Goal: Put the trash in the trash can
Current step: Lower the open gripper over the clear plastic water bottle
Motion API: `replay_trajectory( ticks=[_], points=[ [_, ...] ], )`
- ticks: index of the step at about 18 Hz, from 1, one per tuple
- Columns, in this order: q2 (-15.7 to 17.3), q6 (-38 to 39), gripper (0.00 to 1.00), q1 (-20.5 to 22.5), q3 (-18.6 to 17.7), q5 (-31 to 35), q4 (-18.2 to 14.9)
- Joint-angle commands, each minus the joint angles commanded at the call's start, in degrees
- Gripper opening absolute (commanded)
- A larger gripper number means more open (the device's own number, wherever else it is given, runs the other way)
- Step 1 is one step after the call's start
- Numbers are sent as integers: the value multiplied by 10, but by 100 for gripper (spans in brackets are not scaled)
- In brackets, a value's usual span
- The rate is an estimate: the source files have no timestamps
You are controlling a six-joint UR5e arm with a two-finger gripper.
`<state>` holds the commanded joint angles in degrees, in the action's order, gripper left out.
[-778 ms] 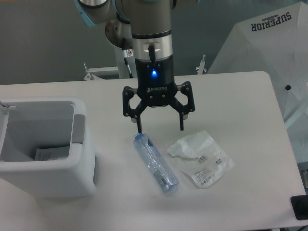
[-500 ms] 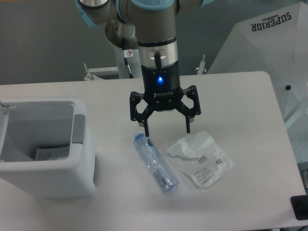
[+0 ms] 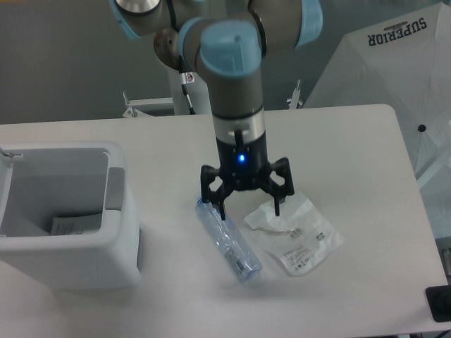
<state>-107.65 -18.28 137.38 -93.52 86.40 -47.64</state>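
Lowered gripper (image 3: 250,213) is still high above bottle (image 3: 227,240), bag (image 3: 294,233).

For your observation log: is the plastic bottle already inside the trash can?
No, the bottle lies on the table, right of the trash can.

We identify a robotics lab: an industrial arm (image 3: 236,84) at a bare white table (image 3: 352,141), grey backdrop, an open photo umbrella (image 3: 394,63).
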Motion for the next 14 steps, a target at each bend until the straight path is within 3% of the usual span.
replay_trajectory(
  ticks=[3, 8, 14],
  points=[
    [-58, 32, 100, -1, 27, 6, -3],
    [-111, 70, 100, -4, 24, 6, -6],
    [-147, 96, 100, -4, 28, 37, -6]
  ],
)
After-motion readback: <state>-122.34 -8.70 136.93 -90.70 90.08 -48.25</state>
